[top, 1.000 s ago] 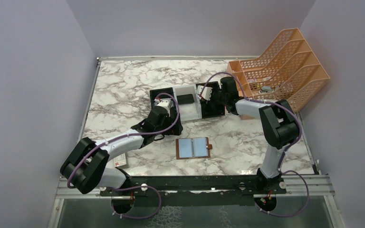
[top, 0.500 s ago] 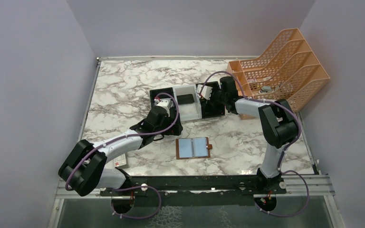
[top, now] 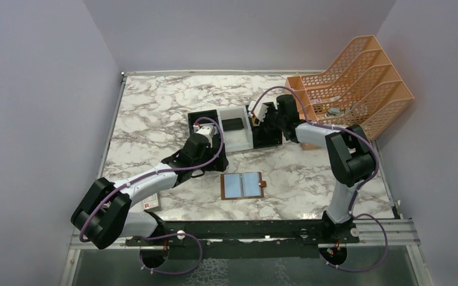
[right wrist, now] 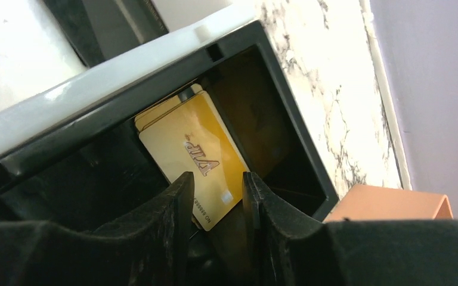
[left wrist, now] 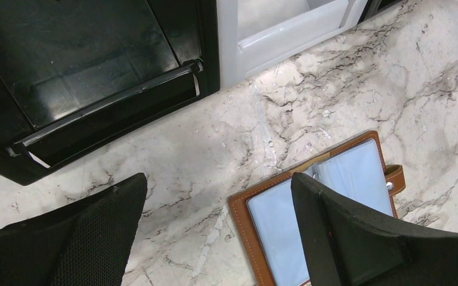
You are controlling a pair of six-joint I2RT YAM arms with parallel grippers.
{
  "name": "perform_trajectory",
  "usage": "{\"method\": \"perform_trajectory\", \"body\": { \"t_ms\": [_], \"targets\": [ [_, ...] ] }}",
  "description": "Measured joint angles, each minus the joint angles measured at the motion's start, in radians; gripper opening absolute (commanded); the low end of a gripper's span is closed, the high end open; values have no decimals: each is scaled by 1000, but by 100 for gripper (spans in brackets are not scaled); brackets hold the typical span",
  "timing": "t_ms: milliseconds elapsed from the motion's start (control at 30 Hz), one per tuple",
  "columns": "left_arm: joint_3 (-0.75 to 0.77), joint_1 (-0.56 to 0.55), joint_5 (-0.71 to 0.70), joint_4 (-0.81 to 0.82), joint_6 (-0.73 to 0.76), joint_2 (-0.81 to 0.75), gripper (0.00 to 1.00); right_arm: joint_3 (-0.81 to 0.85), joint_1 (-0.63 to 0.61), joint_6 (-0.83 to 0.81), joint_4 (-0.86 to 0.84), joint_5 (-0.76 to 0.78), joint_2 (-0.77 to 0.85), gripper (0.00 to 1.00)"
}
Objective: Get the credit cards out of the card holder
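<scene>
On my feed from above, at the lower left of the white-and-grey marbled table (top: 155,113), a small white flat item with a red mark (top: 150,201) lies partly under the left arm; I cannot tell what it is. The left gripper (left wrist: 216,182) hovers just in front of the left black bay of the black-white-black three-compartment plastic tray (top: 249,134). Its fingers are spread wide with marble and the card holder's left part between them. In its wrist view the brown leather bifold card holder (left wrist: 343,179) lies open and flat at the lower right, blue-grey pockets up, snap tab at its right edge. It sits on the table near the tray's front and apart from it. In the top view it is at the centre of the frame, between the two arms. A dark flat card (top: 232,124) lies in the tray's white middle bay. Further right, the right gripper (right wrist: 217,179) reaches down into the right black bay. Its fingers stand a narrow gap apart, and two gold plastic credit cards (right wrist: 194,146) lean stacked against the bay's wall behind that gap. The front card's lower end shows between the fingertips, and I cannot make out whether they touch it. At the upper right stands an orange plastic mesh file rack (top: 358,89).
</scene>
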State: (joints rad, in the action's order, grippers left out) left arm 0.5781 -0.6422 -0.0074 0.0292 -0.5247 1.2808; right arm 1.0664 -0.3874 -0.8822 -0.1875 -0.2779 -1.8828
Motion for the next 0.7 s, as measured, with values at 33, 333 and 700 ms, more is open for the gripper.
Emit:
{"method": "perform_trajectory", "body": {
  "t_ms": [33, 333, 700],
  "targets": [
    [0, 0, 1, -1, 0, -1, 93, 0, 0, 19, -2, 0, 6, 35],
    [-20, 0, 39, 0, -9, -37, 93, -74, 0, 453, -116, 0, 176, 25],
    [-61, 0, 112, 2, -21, -50, 93, 118, 0, 956, 199, 31, 132, 36]
  ]
}}
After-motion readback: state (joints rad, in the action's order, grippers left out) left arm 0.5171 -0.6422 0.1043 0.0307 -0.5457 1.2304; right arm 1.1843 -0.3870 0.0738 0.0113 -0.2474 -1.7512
